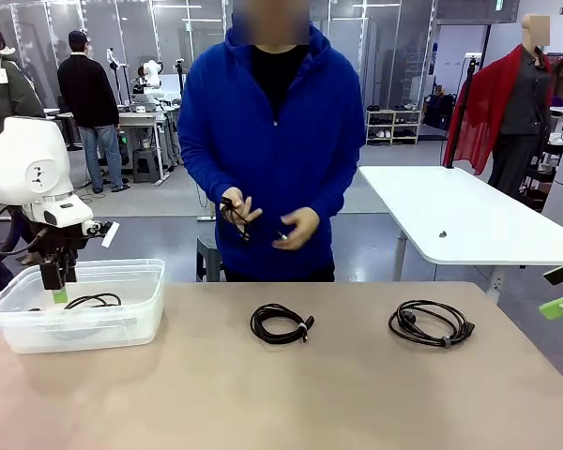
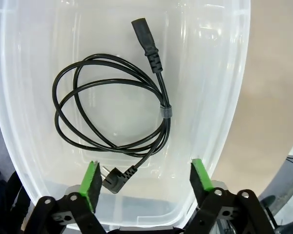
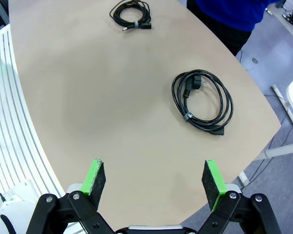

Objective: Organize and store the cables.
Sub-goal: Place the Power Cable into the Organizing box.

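Left gripper (image 2: pixel 145 168) hangs over the clear bin (image 2: pixel 224 122) at the table's (image 1: pixel 263 403) 9 o'clock edge. Its fingers are spread wide with nothing between them. One coiled cable (image 2: pixel 162 102) lies flat on the bin floor, apart from both pads.

Step looks like drop done, clear out. Best to lift straight up past the rim before swinging away, since the angled plug lies just beside one pad and could snag.

In the left wrist view that coil runs long from 12 to 6 o'clock: socket plug lies at 12, angled plug sits at 6, strap at 3.

Right gripper (image 3: pixel 154 175) hovers off the table's 3 o'clock edge, fingers parted and empty. Right coil (image 3: pixel 187 117) lies flat near it, long axis 11 to 5 in the right wrist view. Probably the next pick; grip at the strap. Middle coil (image 1: pixel 302 328) lies flat at table centre. The person's hands (image 1: pixel 300 228) at 12 o'clock hold another cord.
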You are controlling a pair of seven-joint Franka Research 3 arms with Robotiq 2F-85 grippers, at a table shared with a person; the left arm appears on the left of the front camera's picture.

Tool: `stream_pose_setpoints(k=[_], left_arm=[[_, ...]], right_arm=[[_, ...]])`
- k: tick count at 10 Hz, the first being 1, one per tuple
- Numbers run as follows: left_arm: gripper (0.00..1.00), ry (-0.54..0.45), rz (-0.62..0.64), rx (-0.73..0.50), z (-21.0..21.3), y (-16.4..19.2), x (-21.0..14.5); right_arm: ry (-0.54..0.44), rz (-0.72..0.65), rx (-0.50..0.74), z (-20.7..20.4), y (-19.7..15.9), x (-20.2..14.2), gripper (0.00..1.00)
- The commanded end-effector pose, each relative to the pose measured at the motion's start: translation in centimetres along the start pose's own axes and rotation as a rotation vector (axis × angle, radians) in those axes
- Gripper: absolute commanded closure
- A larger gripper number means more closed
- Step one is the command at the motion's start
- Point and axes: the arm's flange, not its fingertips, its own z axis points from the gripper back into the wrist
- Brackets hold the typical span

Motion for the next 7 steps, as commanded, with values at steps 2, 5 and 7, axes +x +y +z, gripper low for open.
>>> stream_pose_setpoints(k=[2,5,7], left_arm=[[0.0,0.006,-0.014,-0.009,0.31,-0.32,-0.6],[0.0,-0.019,0.024,0.004,0.19,-0.27,-1.0],[0.0,0.0,0.003,-0.001,-0.01,0.02,-0.18]], right_arm=[[-0.009,0.0,0.004,0.08,0.12,-0.01,0.0],[-0.009,0.0,0.004,0.08,0.12,-0.01,0.0],[-0.009,0.0,0.004,0.08,0.12,-0.01,0.0]])
